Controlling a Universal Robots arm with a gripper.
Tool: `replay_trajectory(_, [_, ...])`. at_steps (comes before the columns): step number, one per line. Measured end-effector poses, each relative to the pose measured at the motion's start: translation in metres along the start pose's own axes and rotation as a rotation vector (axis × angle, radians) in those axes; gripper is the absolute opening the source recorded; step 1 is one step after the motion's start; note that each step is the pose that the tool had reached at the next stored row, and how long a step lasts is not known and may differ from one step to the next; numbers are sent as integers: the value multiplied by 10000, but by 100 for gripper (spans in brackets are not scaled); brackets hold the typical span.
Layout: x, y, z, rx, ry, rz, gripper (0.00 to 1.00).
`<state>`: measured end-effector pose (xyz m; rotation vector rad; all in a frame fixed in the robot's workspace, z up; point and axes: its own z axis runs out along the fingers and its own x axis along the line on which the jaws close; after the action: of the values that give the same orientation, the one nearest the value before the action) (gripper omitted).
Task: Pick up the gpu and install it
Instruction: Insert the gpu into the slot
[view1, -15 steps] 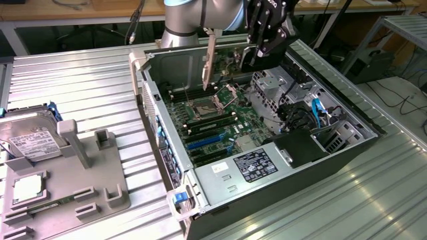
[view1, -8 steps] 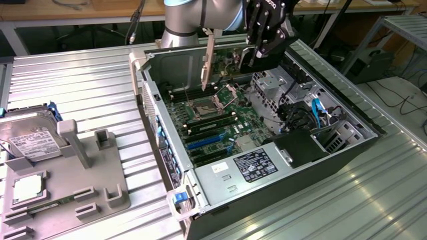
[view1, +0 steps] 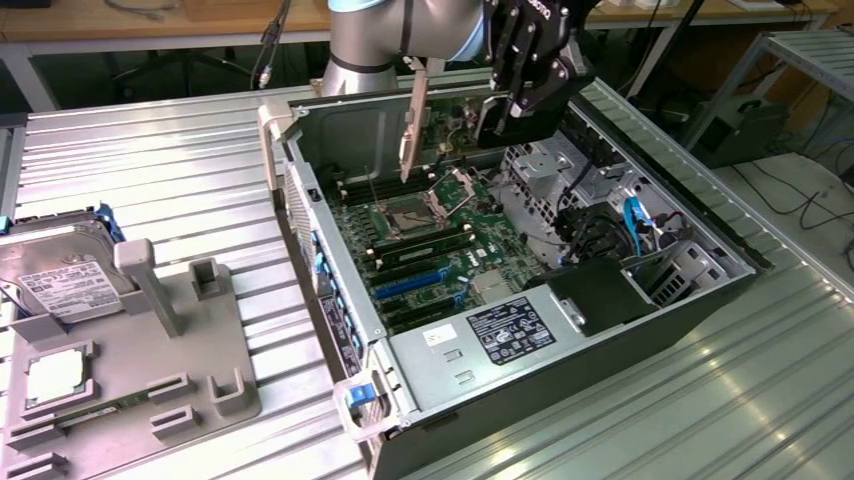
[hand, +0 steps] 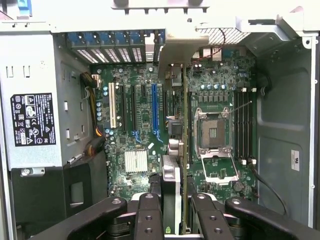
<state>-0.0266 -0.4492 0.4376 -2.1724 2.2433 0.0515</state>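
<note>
One card in play, held by the arm.

Exterior view: Universal Robots arm (view1: 387, 35) reaches in from the top of the frame. Its gripper (view1: 507, 112) is over the far end of the open PC case (view1: 561, 400). Jaws are clamped on the gpu (view1: 416, 110). The card stands on edge, with its silver bracket hanging down on the exterior view's left of the gripper. It sits up near the case rim, above the motherboard (view1: 441, 250), and is not in a slot. The open CPU socket (view1: 414, 212) lies below the bracket tip. The power supply (view1: 514, 335), black label up, fills the near end of the case. A blue cable (view1: 634, 215) runs along the drive-bay side. Case lies on a ribbed metal table (view1: 174, 170). On the exterior view's left is a grey fixture (view1: 147, 370) with a hard drive (view1: 60, 275) lying in it.

Wrist view: gripper (hand: 176, 202) looks straight down the card. Black fingers (hand: 149, 215) sit on either side of the gpu (hand: 171, 172), pressed against it. The card is seen edge-on, with its bracket (hand: 175, 47) at the far end by the case's rear slot openings. Over the motherboard (hand: 135, 125), the card lines up between the blue slot (hand: 154, 107) and the CPU socket (hand: 214, 132). A white slot (hand: 112, 106) and a small finned heatsink (hand: 136, 161) lie beyond the blue slot. The power supply (hand: 32, 120) sits at the side with its label visible.
</note>
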Motion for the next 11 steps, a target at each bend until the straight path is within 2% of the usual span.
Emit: replay_trajectory(11, [1,-1,33,-10,0,0,28])
